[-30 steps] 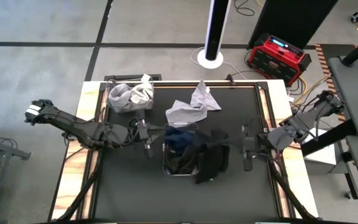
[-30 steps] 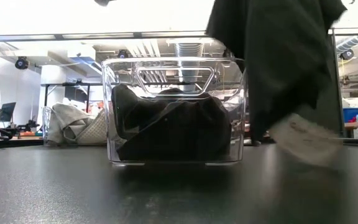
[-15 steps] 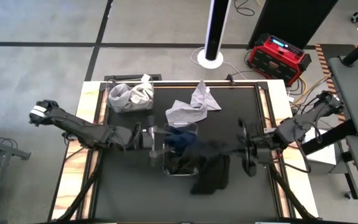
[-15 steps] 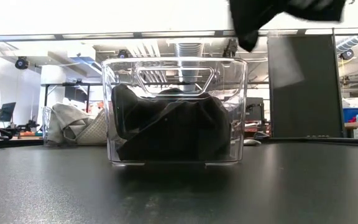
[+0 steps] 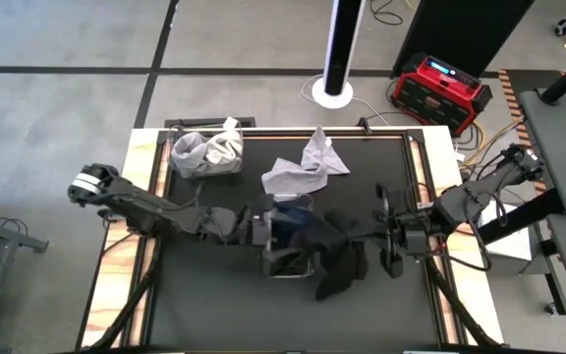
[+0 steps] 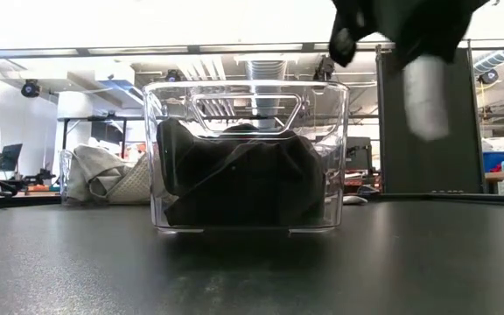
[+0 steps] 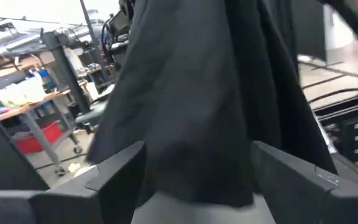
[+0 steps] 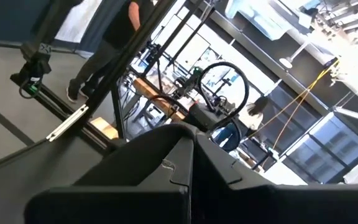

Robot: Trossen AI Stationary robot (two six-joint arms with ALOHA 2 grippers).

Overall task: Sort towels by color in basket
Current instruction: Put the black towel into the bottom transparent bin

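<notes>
High view: right gripper [image 5: 354, 235] jaws clamp a black towel [image 5: 337, 265] beside the basket [image 5: 288, 258]; left gripper [image 5: 265, 230] jaws stand apart.

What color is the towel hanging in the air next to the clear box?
The hanging towel is black, clearest in the high view.

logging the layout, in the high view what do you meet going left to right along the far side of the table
Crumpled light grey towel heap → flat light grey towel spread on the black mat → red and black box on the floor past the table.
</notes>
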